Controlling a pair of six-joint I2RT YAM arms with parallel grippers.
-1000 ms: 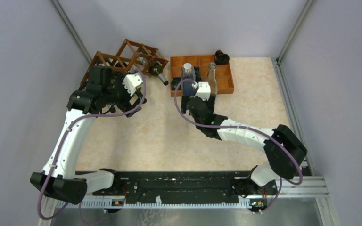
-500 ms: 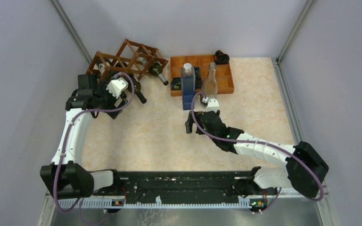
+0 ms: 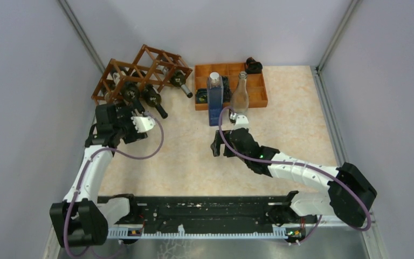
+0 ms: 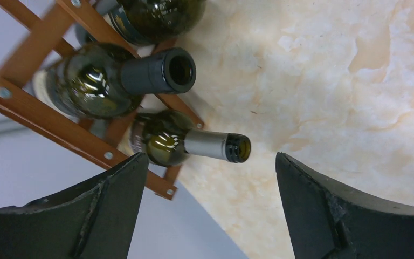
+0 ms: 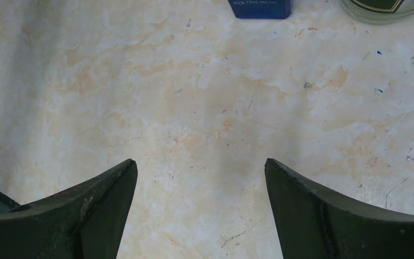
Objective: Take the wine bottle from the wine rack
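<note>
We judge the bottle (image 4: pixel 164 141) heavy, slippery, breakable glass. It lies neck-out in the rack (image 4: pixel 59 127), best taken by the neck. The left claw (image 4: pixel 209 167) gapes empty before it, and the right claw (image 5: pixel 200 162) gapes empty over the worktop (image 5: pixel 205 108).

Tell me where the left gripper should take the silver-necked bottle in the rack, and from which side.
Take the silver-necked bottle by its foil neck, the one part that juts clear of the wine rack; slats hem in the body. Come from the mouth end, along the lying bottle, a finger on each side. The left gripper is open and faces that end.
</note>
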